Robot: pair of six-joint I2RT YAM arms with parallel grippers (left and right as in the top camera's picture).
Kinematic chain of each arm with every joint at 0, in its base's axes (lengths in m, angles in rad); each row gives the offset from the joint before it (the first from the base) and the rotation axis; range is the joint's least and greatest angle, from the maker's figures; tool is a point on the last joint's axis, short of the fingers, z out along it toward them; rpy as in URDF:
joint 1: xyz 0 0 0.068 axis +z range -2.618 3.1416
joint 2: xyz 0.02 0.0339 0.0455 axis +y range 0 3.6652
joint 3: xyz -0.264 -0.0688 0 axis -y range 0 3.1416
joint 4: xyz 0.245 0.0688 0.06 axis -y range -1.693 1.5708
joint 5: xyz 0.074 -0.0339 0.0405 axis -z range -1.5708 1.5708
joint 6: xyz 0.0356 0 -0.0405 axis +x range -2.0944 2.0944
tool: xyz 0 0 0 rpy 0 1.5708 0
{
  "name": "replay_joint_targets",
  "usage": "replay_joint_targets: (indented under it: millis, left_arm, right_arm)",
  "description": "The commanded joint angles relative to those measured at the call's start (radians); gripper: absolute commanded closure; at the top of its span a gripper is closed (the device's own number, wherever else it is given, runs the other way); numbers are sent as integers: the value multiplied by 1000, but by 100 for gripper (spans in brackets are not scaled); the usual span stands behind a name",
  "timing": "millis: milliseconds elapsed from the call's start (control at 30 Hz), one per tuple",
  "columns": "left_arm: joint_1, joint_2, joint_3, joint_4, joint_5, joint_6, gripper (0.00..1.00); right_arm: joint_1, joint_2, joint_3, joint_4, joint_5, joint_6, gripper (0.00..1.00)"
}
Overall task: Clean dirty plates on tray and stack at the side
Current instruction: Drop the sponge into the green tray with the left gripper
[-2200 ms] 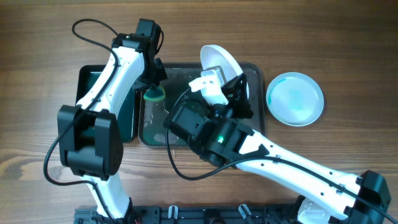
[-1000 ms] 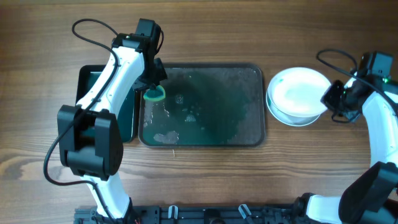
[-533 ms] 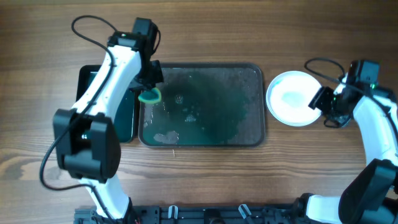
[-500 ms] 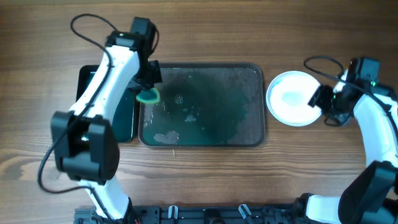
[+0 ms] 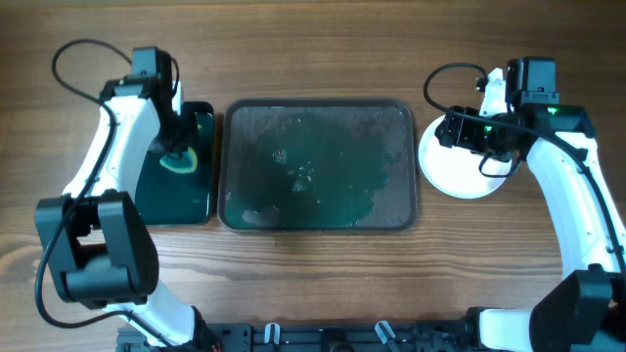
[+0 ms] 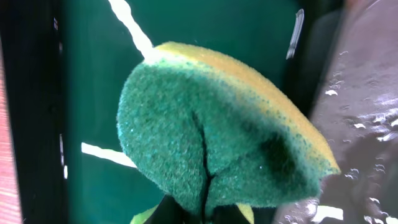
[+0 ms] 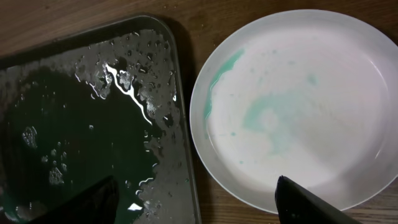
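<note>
The dark grey tray (image 5: 318, 210) lies mid-table, wet and smeared green, with no plate on it. To its right, on the wood, sits a white plate (image 5: 460, 176); its bowl carries faint teal smears (image 7: 298, 106). What lies under it does not show. My right gripper (image 5: 445, 130) hovers over the plate's upper left edge, open and holding nothing (image 7: 198, 180). My left gripper (image 5: 176, 147) is over the small black tray, shut on a green and yellow sponge (image 5: 179, 162) that fills the left wrist view (image 6: 211, 130).
The small black tray (image 5: 196, 200) with green liquid (image 6: 93, 93) sits just left of the big tray, whose wet rim (image 6: 367, 124) shows beside the sponge. In the right wrist view the tray's corner (image 7: 93, 93) lies next to the plate. Bare wood surrounds everything.
The left arm carried the sponge from the big tray's left edge to over the small black tray. The right gripper opened, let go of the plate and swung from its right side to its upper left.
</note>
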Motion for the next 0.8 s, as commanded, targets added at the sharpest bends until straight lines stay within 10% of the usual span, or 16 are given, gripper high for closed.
replay_joint_targets:
  millis: [0,400,467,533,767]
  left_arm:
    - [2,-2,-90,69,23,12,87]
    - [1,-115,-56,14,61,12,48]
    - [1,-195,0,-37,67,12,0]
    - [1,-264,24,-51,100,12,0]
    - [1,-420,24,-54,120,12,0]
  right_arm:
    - [3,-12,7,-2,-17,-21,19]
    - [3,-30,8,-35,-16,-47,19]
    - [3,-64,8,-46,-13,-47,19]
    - [3,-108,8,-53,-13,-47,0]
    - [3,-403,9,-112,-19,-35,0]
